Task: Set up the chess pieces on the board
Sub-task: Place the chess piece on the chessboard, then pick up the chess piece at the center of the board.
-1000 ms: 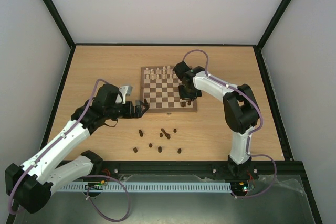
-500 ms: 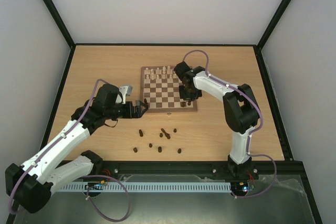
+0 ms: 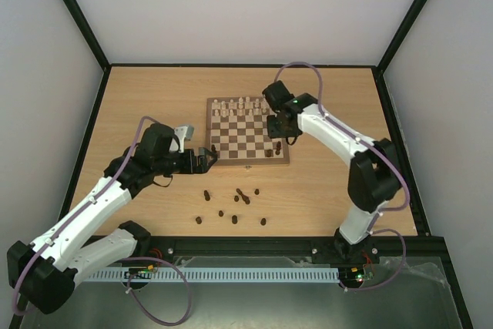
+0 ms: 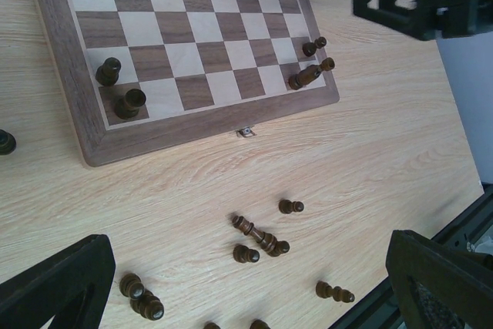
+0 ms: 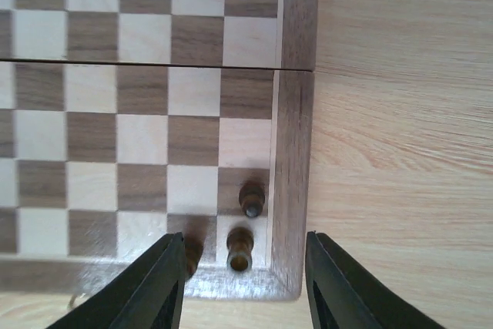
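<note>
Right hand (image 5: 243, 271) higher; corner pieces (image 5: 252, 199) upright

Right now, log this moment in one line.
left gripper open, beside board | right gripper open over board's near-right corner | some chess pieces loose on table

No readable text, no labels, no brand marks, no numbers, on the board (image 3: 246, 133) or table (image 3: 154, 98)

Checkered board (image 3: 243, 141), dark chess pieces (image 3: 243, 196) scattered nearby
</note>
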Tool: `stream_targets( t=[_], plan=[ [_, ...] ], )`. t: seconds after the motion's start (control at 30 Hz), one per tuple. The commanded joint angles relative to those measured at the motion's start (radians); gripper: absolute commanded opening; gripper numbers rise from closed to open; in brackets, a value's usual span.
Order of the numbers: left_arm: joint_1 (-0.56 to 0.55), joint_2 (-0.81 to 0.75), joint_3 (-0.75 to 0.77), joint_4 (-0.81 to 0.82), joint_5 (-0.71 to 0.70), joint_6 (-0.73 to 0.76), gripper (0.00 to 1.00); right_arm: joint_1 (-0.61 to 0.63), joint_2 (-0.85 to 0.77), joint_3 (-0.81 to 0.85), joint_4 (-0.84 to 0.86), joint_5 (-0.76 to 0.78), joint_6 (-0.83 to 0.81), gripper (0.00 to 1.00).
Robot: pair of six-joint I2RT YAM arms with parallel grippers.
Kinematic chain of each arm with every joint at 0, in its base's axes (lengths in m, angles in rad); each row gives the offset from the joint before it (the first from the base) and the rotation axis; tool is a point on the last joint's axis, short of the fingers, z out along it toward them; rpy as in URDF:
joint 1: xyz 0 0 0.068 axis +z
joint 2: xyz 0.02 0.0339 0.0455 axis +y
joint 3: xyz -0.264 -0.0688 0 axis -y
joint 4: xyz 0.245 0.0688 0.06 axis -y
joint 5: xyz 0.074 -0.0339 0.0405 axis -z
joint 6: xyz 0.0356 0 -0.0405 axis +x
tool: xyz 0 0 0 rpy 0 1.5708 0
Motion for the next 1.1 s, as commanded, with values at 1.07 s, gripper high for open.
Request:
stream_targets(
  t=[1.07],
  plan=[
    [0.013, -0.121, -0.044, -0.011, -0.045, -0.029, 1.00, 0.390, -0.067, -0.360, 0.102, -0.183, 0.143, 0.28]
  ],
)
